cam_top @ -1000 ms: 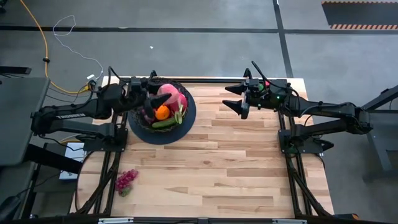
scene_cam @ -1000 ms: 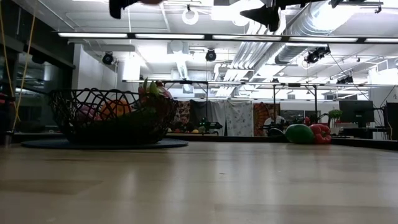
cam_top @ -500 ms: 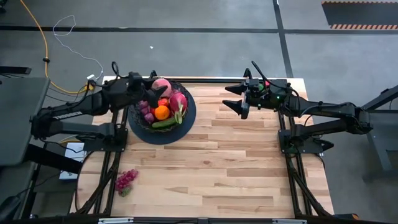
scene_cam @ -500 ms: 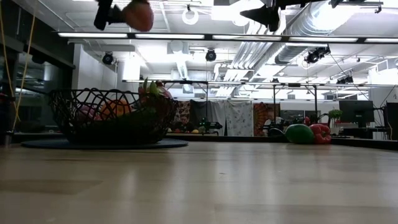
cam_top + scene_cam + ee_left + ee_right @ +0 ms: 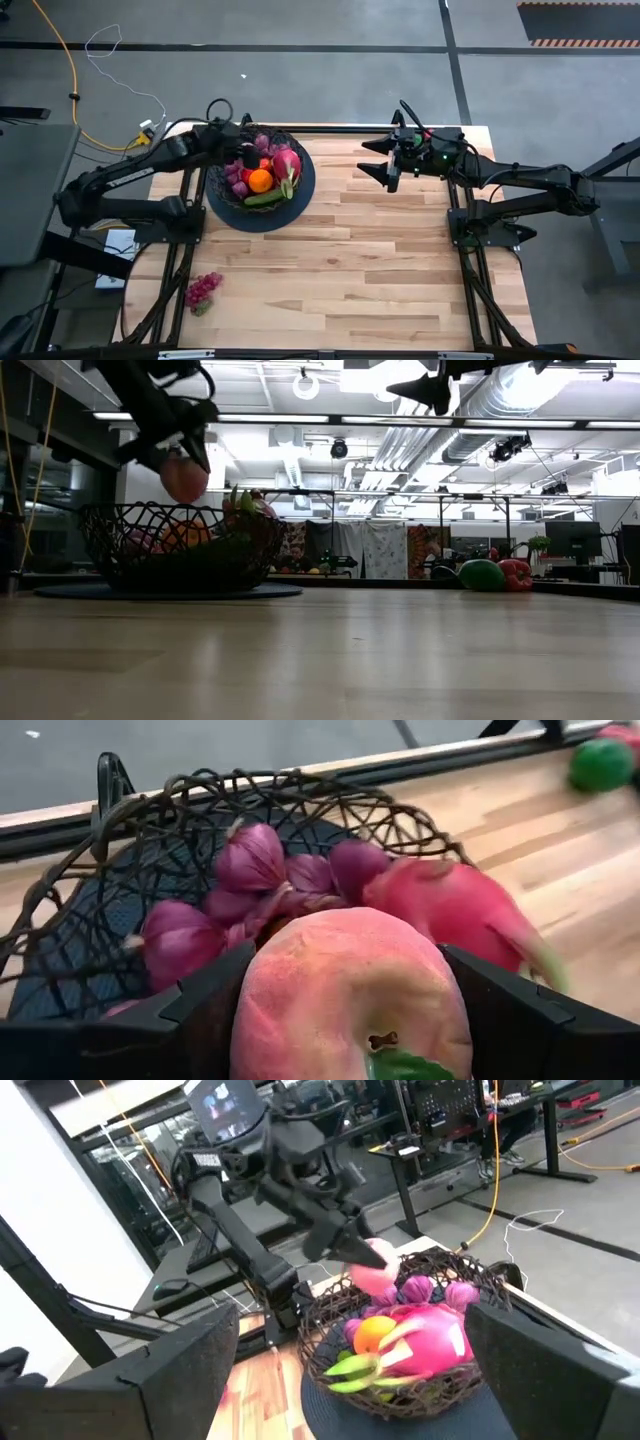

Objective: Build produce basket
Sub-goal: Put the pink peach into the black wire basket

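Note:
The black wire basket (image 5: pixel 222 190) stands on its dark round base at the table's far left. It holds an orange (image 5: pixel 260 180), a green cucumber (image 5: pixel 265 198), a pink spiky fruit (image 5: pixel 287 162) and purple pieces (image 5: pixel 250 855). My left gripper (image 5: pixel 244 151) hangs over the basket's far left part, shut on a pink peach (image 5: pixel 183 478) just above the rim. My right gripper (image 5: pixel 372 160) waits open and high over the table's far right. A purple grape bunch (image 5: pixel 202 289) lies near the table's left near corner. My left gripper pinches the peach's two opposite sides (image 5: pixel 250 1010) between its two fingers (image 5: pixel 195 1015). The fingers slant down from the table's far left. The peach is lifted clear over the basket, its stem end with a green leaf (image 5: pixel 395 1065) facing back toward the wrist.
A green and a red pepper (image 5: pixel 482 574) lie far off at the table's far right edge. The middle and near parts of the wooden table (image 5: pixel 380 270) are bare. Cables run over the floor beyond the far left corner.
My left gripper has come down toward the basket with the peach and tipped from about level to slanting down, swinging a little toward the table's far left. The peach has sunk from high above the basket to just over its rim.

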Robot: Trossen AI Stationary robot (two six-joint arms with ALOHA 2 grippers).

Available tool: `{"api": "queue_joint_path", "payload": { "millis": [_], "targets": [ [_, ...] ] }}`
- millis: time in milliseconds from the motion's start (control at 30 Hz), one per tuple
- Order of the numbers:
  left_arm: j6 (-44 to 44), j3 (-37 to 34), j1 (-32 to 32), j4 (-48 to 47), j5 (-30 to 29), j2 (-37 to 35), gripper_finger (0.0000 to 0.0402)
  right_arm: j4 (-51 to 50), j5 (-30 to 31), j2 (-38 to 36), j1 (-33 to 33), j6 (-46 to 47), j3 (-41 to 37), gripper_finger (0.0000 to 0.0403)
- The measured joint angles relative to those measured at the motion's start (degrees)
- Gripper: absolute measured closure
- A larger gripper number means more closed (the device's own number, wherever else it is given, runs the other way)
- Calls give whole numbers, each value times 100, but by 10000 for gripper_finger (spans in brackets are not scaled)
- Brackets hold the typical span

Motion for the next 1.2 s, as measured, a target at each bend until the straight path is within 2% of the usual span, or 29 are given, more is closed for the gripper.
{"api": "queue_joint_path", "payload": {
  "millis": [167, 433, 700, 867, 1200],
  "targets": [
    [259, 1, 306, 430, 41, 608, 122, -99, 2, 0, 0, 0, 0, 26],
    [317, 0, 576, 447, 251, 1393, 122, -102, 2, 0, 0, 0, 0, 26],
    [315, 0, 567, 528, -135, 1394, 122, -102, 153, 0, -2, 2, 0, 26],
    [134, 0, 567, 526, -118, 1379, 122, -100, 153, 0, -2, 61, 0, 26],
    [462, 0, 567, 561, -94, 1375, 119, -100, 152, 0, -1, 122, 0, 26]
  ]
}}
